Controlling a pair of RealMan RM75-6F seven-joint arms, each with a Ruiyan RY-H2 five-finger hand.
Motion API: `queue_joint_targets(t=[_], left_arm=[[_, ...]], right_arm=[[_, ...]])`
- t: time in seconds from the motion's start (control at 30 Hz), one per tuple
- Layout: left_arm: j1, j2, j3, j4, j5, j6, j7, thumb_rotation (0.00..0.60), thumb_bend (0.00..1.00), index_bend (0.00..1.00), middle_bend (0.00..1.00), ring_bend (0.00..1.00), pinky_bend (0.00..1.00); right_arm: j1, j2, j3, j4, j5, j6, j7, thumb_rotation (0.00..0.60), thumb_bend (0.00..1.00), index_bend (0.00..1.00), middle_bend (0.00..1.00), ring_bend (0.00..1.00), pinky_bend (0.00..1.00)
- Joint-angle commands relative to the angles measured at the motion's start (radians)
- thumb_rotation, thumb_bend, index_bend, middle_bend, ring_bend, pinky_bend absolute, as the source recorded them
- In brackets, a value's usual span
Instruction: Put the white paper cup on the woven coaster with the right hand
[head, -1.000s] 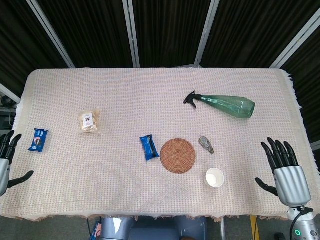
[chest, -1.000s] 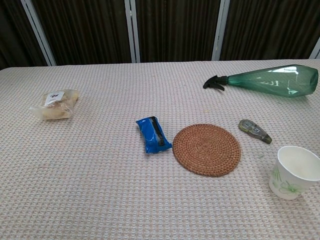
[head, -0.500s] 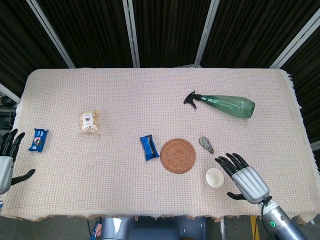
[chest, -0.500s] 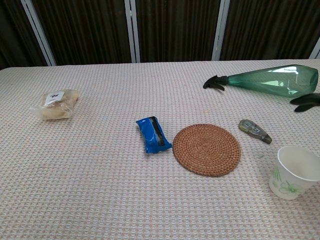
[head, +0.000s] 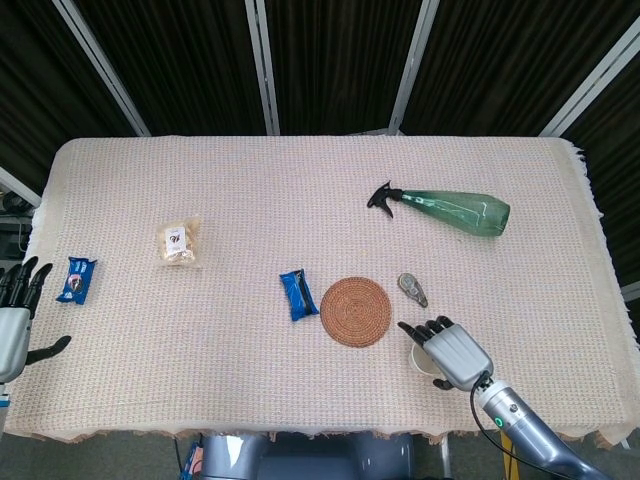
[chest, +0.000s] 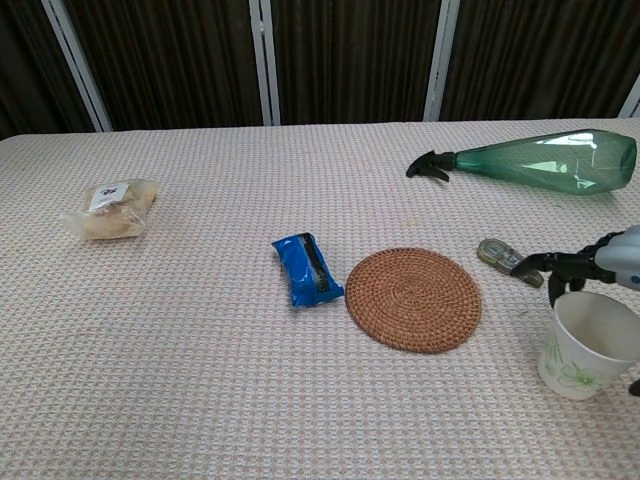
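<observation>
Head view: your right hand (head: 452, 353) covers most of white paper cup (head: 421, 361); woven coaster (head: 356, 311) just beyond fingertips. Left hand (head: 14, 318) spread wide, holding nothing.

Chest view: your fingers (chest: 560, 266) arch over upright cup's rim, grip cannot tell.

On the table (head: 300, 170), the woven coaster (head: 356, 311) lies near the middle, with a snack packet (head: 297, 295) just to its left and a tape dispenser (head: 412, 289) to its right. The paper cup (chest: 590, 343) stands nearer and right of the coaster, apart from it, with the right hand (head: 448, 351) over it. A spray bottle (head: 448, 209) lies on its side far right, a bag of snacks (head: 179, 244) sits left, and another packet (head: 76, 279) lies at the left edge beside the left hand (head: 14, 322).
</observation>
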Motion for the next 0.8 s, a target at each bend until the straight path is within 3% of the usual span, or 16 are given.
queue_joint_targets(t=[0.03, 0.23, 0.43, 0.6, 0.8], left_arm=[[0.000, 0.002, 0.001, -0.003, 0.000, -0.001, -0.002, 0.600, 0.00, 0.00, 0.00, 0.00, 0.00], [0.000, 0.003, 0.004, -0.006, 0.003, -0.004, 0.000, 0.600, 0.00, 0.00, 0.00, 0.00, 0.00], [-0.001, 0.005, 0.002, -0.006, -0.002, -0.007, -0.002, 0.600, 0.00, 0.00, 0.00, 0.00, 0.00], [-0.006, 0.005, -0.002, -0.004, -0.015, -0.019, -0.002, 0.600, 0.00, 0.00, 0.00, 0.00, 0.00], [-0.014, 0.005, -0.014, 0.002, -0.045, -0.037, -0.006, 0.600, 0.00, 0.00, 0.00, 0.00, 0.00]], right_arm=[[0.004, -0.011, 0.007, 0.000, 0.041, -0.011, -0.027, 0.600, 0.07, 0.23, 0.44, 0.41, 0.32], [0.005, -0.020, 0.009, -0.016, 0.064, 0.000, 0.008, 0.600, 0.17, 0.29, 0.49, 0.45, 0.32], [0.027, -0.024, 0.040, -0.037, 0.069, 0.017, 0.022, 0.600, 0.18, 0.29, 0.49, 0.44, 0.32], [0.089, -0.033, 0.116, -0.082, 0.127, -0.004, -0.027, 0.600, 0.18, 0.28, 0.49, 0.43, 0.32], [0.182, -0.084, 0.203, -0.082, 0.286, -0.052, -0.149, 0.600, 0.18, 0.28, 0.49, 0.43, 0.32]])
